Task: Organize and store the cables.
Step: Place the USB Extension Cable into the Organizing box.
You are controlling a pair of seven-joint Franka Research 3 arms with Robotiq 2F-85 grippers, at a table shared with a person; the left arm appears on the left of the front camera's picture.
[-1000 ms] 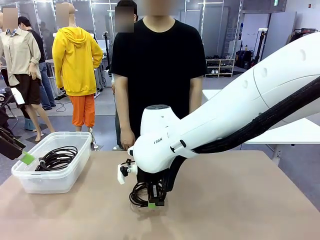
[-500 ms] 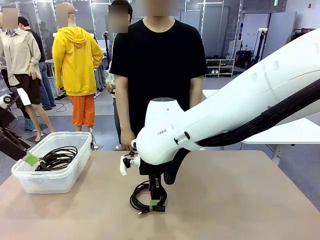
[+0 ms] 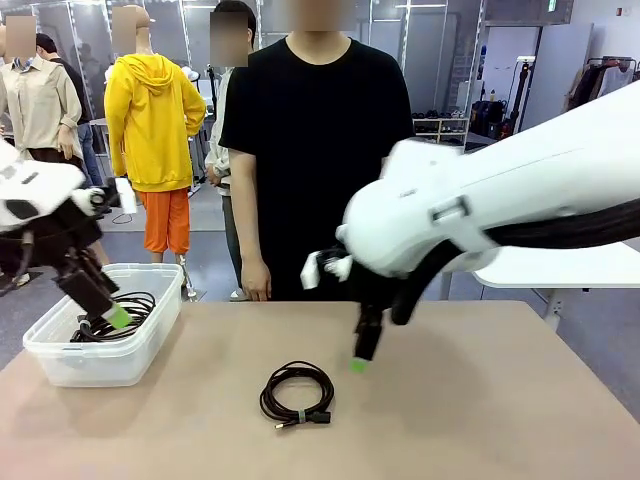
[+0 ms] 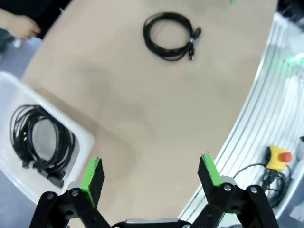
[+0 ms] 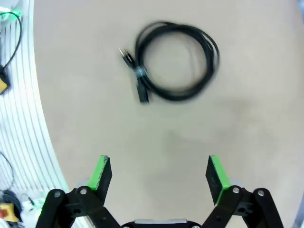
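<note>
tan tabletop (image 3: 470, 400), a person standing at the far edge. coiled black cable (image 3: 297, 393) flat near the middle, plug end toward the robot's side, clear of both grippers. right gripper (image 3: 362, 350) just beside it, up and to the right, jaws spread, empty. left gripper (image 3: 108, 315) high beside the clear plastic bin (image 3: 60, 365), jaws spread, clear of the cables (image 3: 120, 312) stored inside. nearer arm, probably: the right.

Robot lab: robot arms (image 3: 520, 200), test tables (image 3: 450, 400)

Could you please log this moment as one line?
right gripper: open, above table | coiled cable: on table | left gripper: open, high beside bin
</note>
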